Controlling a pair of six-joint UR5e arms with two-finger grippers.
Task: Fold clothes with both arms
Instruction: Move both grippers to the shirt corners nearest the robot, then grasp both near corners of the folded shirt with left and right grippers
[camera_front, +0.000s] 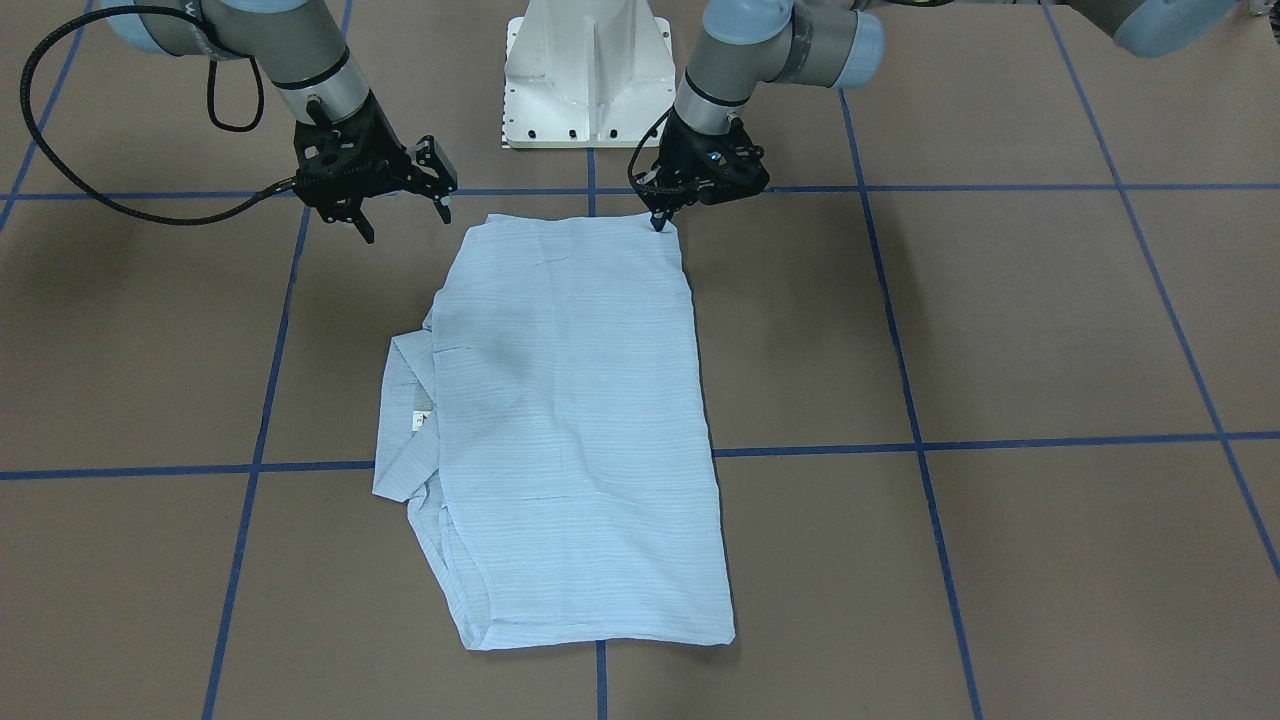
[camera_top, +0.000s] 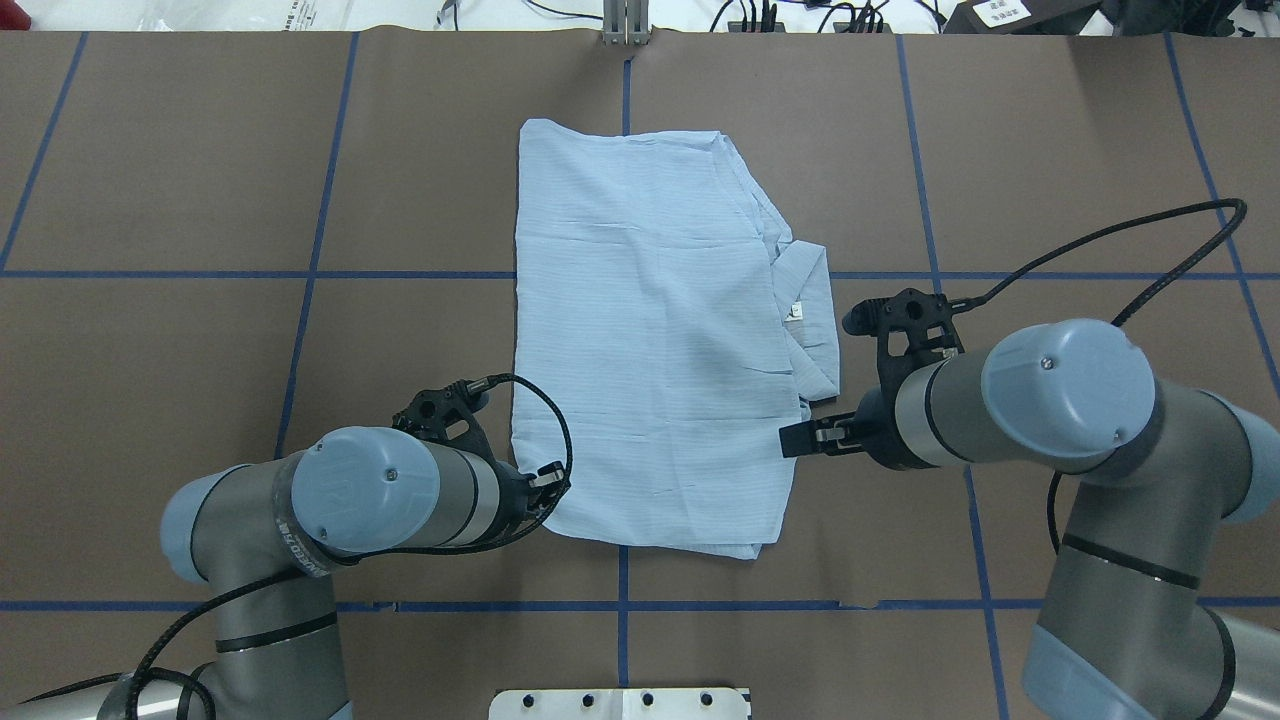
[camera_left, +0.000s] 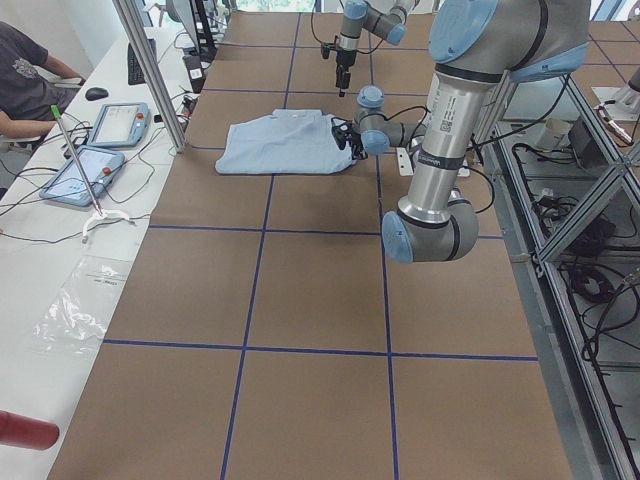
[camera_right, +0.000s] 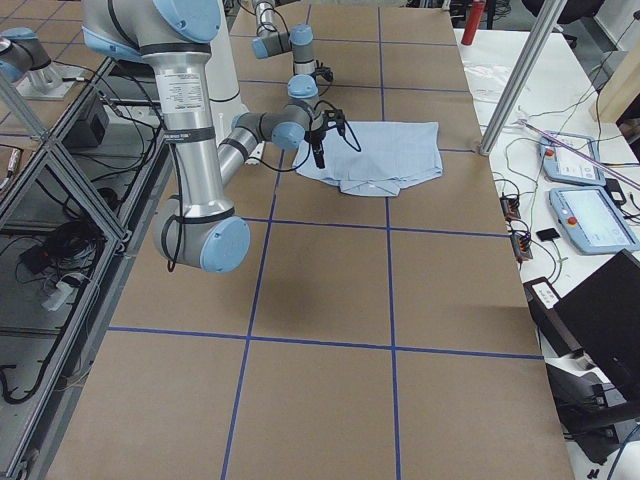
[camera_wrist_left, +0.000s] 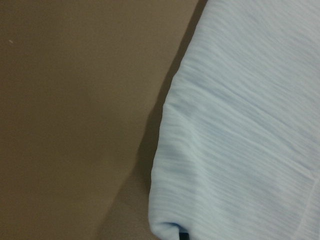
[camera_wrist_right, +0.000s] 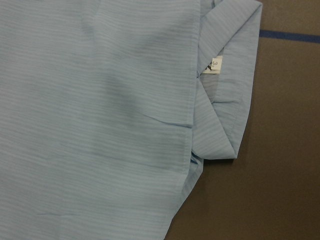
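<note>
left pincer: the small black left pincer (camera_front: 660, 222) is drawn narrow, its tips down on one robot-side corner of the thin light-blue striped shirt (camera_front: 580, 420). in its wrist view the cloth corner lies over a dark fingertip (camera_wrist_left: 184, 235), so it seems to pinch the cloth.
right pincer: the small black right pincer (camera_front: 405, 225) stands wide and holds nothing, just beside the shirt's other robot-side corner.
shirt: folded into a long rectangle, it lies flat in the middle of the brown worktop with blue tape lines (camera_front: 1000, 320), its long side running away from the robot.
collar: the folded collar (camera_front: 405, 430) with its small white neck tag (camera_front: 420, 420) sticks out from the shirt's edge on the right arm's side, farther from the robot than the right pincer.
cable: a black looped cable (camera_top: 566, 440) on the left arm passes over the shirt's near edge in the overhead view.
base: the white metal pedestal (camera_front: 588, 75) stands between the two arms, near the shirt's robot-side end.
side bench: beyond the worktop's far edge a white bench carries two grey tablets with screens (camera_left: 80, 175) and loose wires. a seated person (camera_left: 25, 80) is at its end, a slanted aluminium post (camera_left: 150, 75) rises at the worktop's edge, and a red cylinder (camera_left: 25, 432) lies at the near corner.
</note>
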